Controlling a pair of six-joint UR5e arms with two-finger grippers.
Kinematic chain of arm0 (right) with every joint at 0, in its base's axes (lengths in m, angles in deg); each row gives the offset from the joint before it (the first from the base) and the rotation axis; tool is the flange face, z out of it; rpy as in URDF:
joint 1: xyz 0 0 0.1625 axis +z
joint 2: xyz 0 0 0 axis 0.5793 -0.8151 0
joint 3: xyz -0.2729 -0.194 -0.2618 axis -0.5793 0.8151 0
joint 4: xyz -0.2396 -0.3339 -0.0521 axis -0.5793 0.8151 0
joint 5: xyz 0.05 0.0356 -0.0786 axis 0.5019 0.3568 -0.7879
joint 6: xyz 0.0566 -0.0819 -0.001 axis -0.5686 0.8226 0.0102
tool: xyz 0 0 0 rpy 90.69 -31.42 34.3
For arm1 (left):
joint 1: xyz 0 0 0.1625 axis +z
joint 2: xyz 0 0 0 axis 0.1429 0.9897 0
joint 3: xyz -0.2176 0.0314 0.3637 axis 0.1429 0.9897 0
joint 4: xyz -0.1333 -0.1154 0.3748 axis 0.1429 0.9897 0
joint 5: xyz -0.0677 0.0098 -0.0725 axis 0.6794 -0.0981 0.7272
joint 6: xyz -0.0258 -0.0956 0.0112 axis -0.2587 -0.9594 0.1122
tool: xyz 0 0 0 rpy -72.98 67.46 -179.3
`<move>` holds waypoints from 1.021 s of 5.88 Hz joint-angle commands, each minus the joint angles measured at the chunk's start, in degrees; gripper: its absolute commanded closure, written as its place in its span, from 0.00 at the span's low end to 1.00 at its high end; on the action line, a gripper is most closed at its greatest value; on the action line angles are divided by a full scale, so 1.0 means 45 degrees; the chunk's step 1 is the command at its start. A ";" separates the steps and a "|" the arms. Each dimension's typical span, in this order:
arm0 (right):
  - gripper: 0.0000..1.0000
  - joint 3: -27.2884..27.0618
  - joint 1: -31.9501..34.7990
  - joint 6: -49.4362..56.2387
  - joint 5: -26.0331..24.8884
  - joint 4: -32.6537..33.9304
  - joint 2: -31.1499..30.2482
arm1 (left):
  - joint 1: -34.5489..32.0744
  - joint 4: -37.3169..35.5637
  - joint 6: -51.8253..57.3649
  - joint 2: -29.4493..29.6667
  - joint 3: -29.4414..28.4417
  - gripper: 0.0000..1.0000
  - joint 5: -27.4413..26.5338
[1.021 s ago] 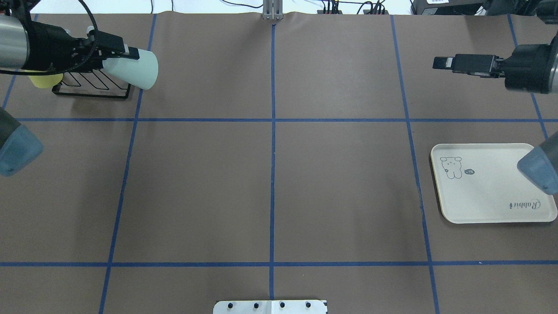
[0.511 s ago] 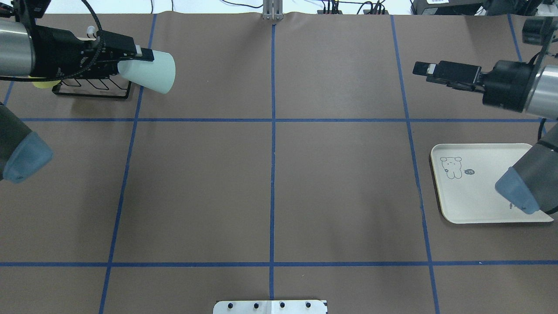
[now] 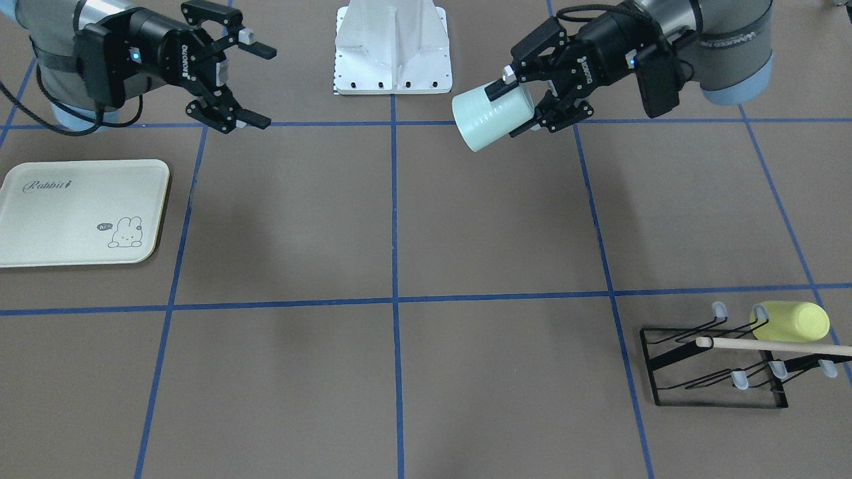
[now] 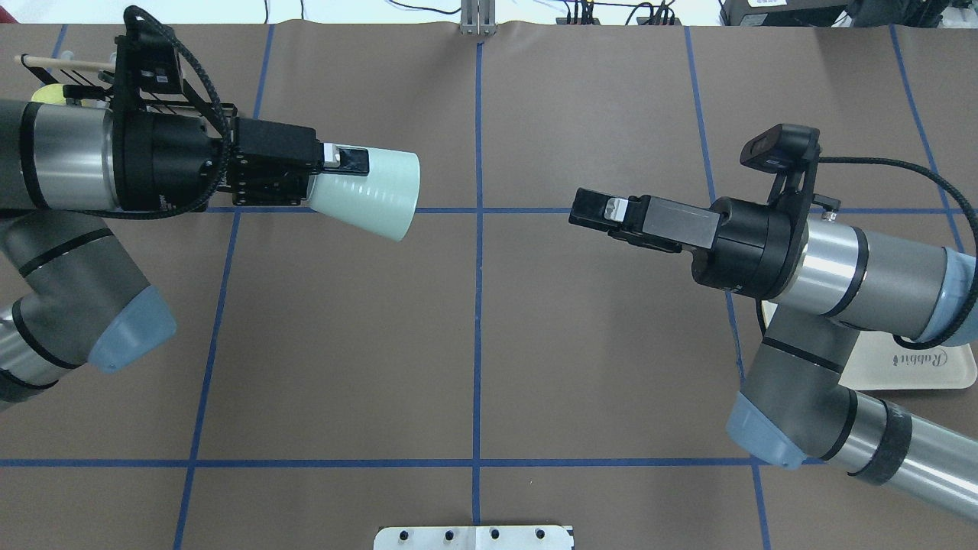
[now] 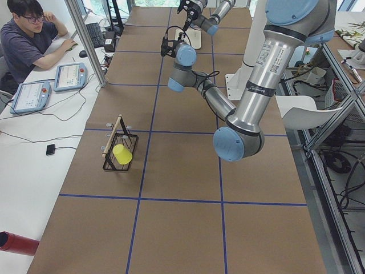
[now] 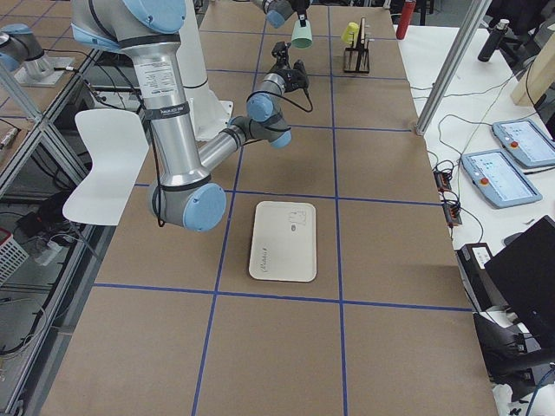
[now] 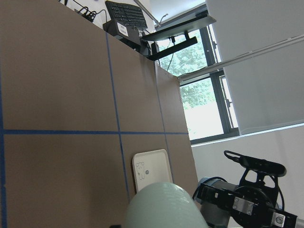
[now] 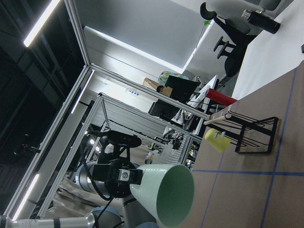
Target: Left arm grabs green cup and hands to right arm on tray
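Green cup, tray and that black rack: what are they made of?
Green cup: probably plastic, matte, with faint ridges around its wall. Tray: likely plastic or melamine, smooth cream with a printed bunny. Rack: thin black wire, seemingly coated metal, with pale-capped tips.

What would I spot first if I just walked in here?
A pale green cup held sideways in the air by the left gripper, near the middle of the brown table. Its open mouth points at the open right gripper, a gap apart. A cream bunny tray lies on the table on the right arm's side.
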 commanded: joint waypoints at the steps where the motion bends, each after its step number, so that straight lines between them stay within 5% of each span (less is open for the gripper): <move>1: 0.01 -0.0012 -0.0218 -0.0560 -0.0140 -0.0360 0.0682 | 0.0495 0.1935 -0.0836 0.0110 -0.0002 1.00 -0.0006; 6: 0.01 0.0066 -0.1426 -0.0781 -0.1428 -0.0360 0.1507 | 0.1221 0.2100 -0.1129 0.0656 -0.0098 1.00 -0.0143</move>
